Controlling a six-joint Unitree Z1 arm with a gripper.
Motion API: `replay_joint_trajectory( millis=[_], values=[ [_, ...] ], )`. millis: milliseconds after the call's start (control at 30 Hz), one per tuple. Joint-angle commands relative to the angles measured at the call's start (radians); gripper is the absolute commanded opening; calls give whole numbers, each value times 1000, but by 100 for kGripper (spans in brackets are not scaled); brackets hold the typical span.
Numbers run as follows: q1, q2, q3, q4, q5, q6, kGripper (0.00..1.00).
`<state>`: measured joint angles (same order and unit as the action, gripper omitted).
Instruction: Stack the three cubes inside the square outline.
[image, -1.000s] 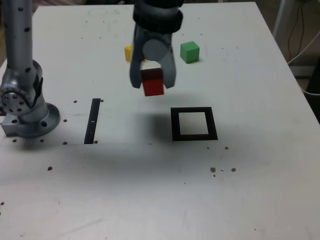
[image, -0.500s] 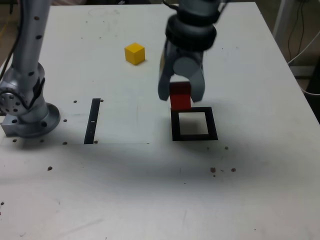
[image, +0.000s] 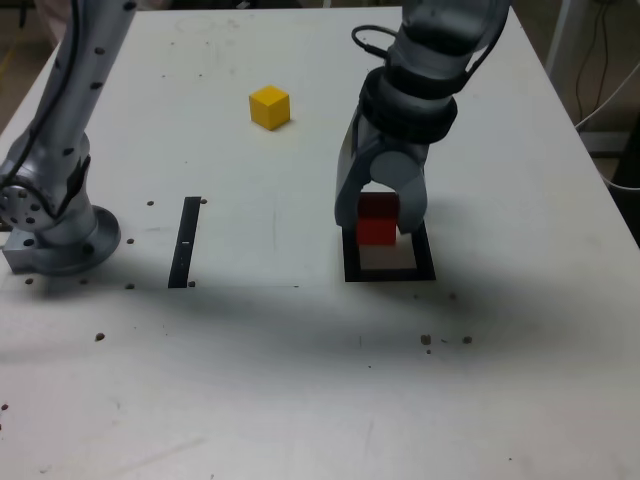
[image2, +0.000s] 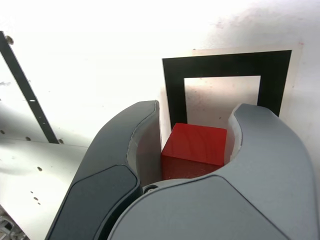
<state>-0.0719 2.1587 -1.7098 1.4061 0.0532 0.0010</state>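
Exterior view: green cube hidden.

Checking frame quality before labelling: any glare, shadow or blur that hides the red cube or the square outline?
Exterior view: sharp; the arm's soft shadow falls across the square outline, while the red cube stays clear. Wrist view: the table is blown out white, yet the cube in the pincer is crisp.

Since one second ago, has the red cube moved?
Yes. The red cube went toward the exterior view's right and nearer, now over the square outline.
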Motion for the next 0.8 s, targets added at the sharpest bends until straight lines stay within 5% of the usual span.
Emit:
replay_joint_trajectory(
  millis=[0, 767],
  values=[
    [-1, 18, -4, -5, -2, 2, 31],
    [5, 69, 5, -44, -6, 14, 36]
  ],
)
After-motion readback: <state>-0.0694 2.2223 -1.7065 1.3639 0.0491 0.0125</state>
